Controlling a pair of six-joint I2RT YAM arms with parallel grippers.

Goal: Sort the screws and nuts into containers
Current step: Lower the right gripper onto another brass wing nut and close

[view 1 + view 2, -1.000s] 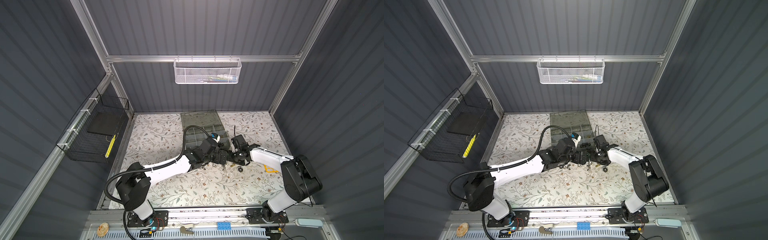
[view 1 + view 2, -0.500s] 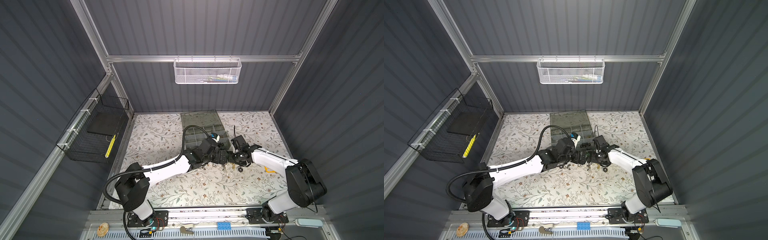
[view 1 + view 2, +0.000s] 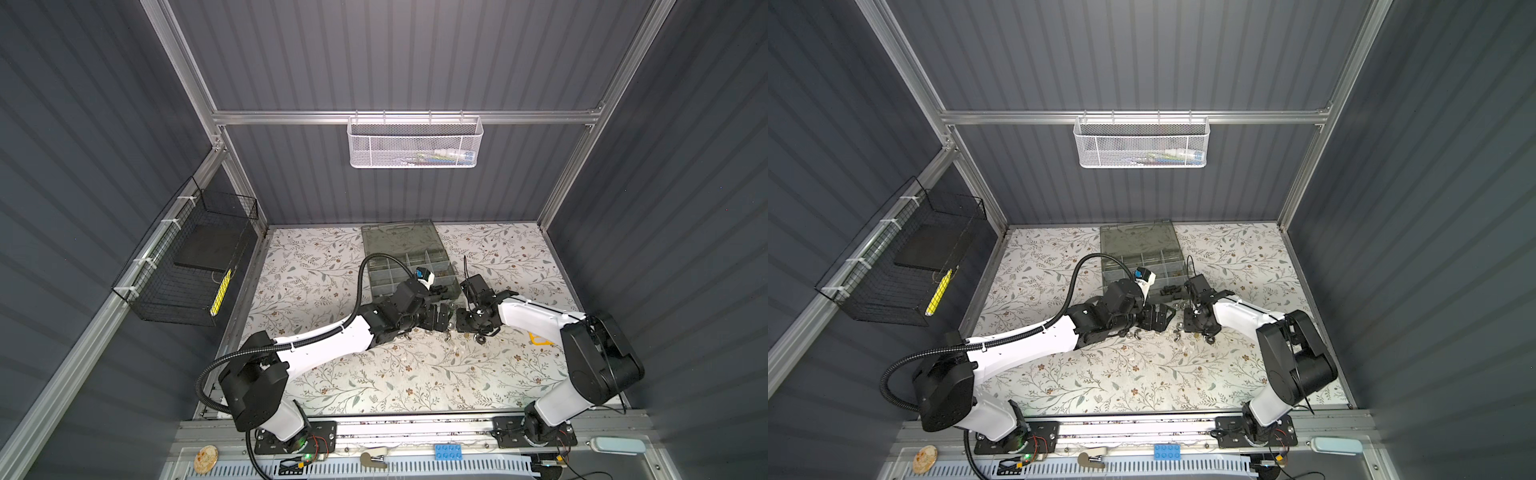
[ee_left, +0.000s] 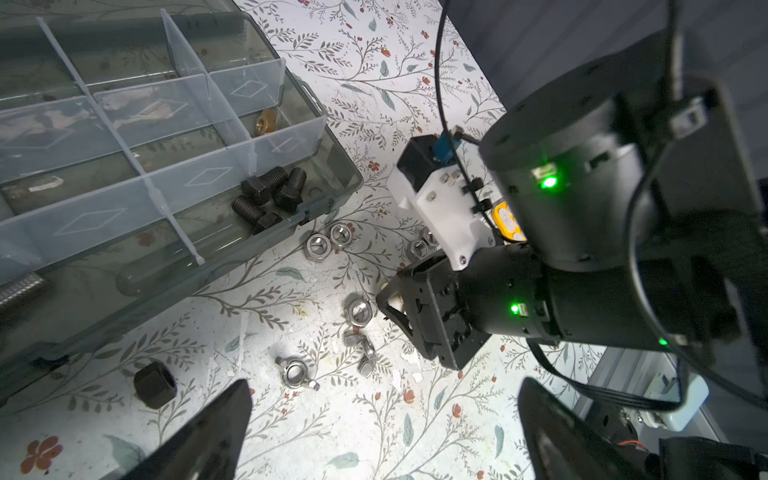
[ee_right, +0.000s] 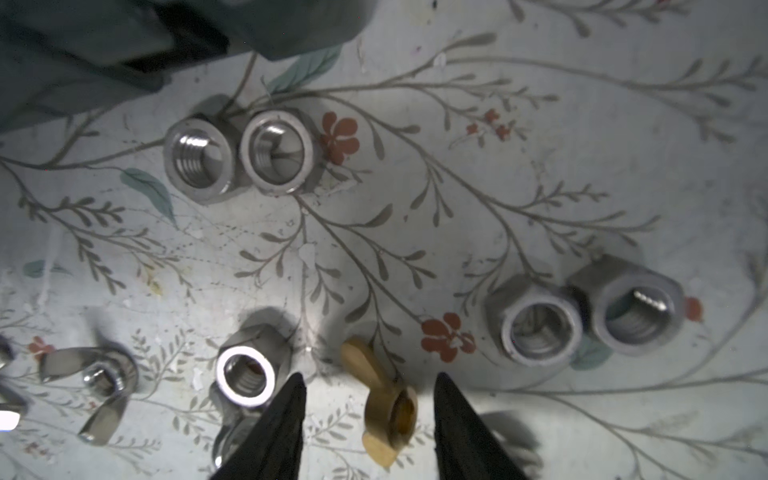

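The translucent organiser case lies open at the back of the table; one of its containers holds black bolts and another a brass piece. Loose silver hex nuts, a silver wing nut and a black hex nut lie on the floral table in front of it. My right gripper points down at the table, its fingers apart on either side of a brass wing nut, with a gap on each side. My left gripper hangs wide open and empty, close beside the right gripper.
A white mesh basket hangs on the back wall. On the left wall there is a black wire basket. A yellow item lies on the table under the right arm. Two more silver nuts sit beside the right gripper.
The right gripper's fingers have come much closer together around the brass wing nut, and the right arm's elbow has shifted slightly. The left arm has drawn back slightly to the left and stayed open.
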